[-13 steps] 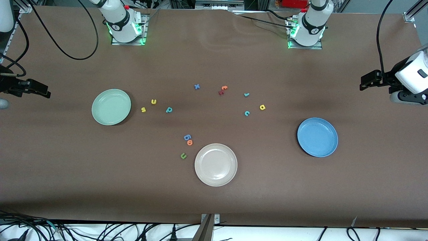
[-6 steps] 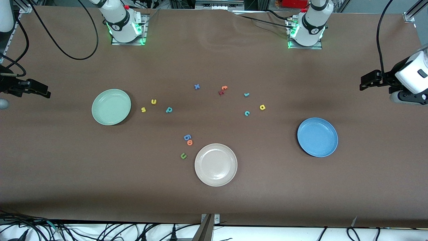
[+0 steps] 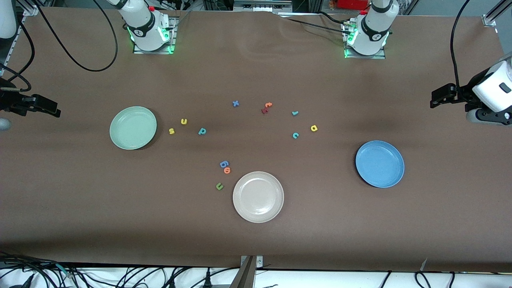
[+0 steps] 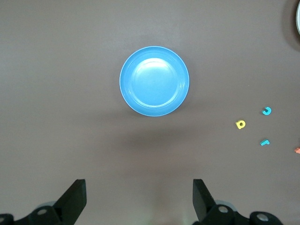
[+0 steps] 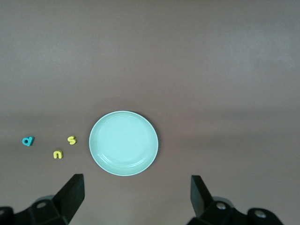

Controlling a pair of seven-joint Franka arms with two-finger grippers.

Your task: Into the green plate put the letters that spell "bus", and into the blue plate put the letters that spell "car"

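At the right arm's end of the table our right gripper [image 5: 133,194] hangs in the air with its fingers spread wide and nothing between them. Under its wrist camera we see the green plate [image 3: 133,127], with nothing in it. Just beside the plate, toward the middle of the table, lie the yellow "s" [image 3: 172,131], the yellow "u" [image 3: 183,121] and the teal "p" [image 3: 202,131], all flat on the brown table [image 3: 80,200].

In the middle we find a blue "x" [image 3: 235,103] and an orange "t" [image 3: 268,105] touching a dark-red letter [image 3: 264,110]. Nearer the front camera sit a blue "g" [image 3: 224,164], an orange "o" [image 3: 227,170], an olive-green "u" [image 3: 219,186] and the beige plate [image 3: 258,197].

Toward the left arm's end lie the teal "r" [image 3: 295,113], the teal "c" [image 3: 295,135] and the yellow "a" [image 3: 314,128], well apart from the blue plate [image 3: 379,163], which holds nothing. Our left gripper [image 4: 139,197] hangs in the air at that end, its fingers wide apart and gripping nothing.
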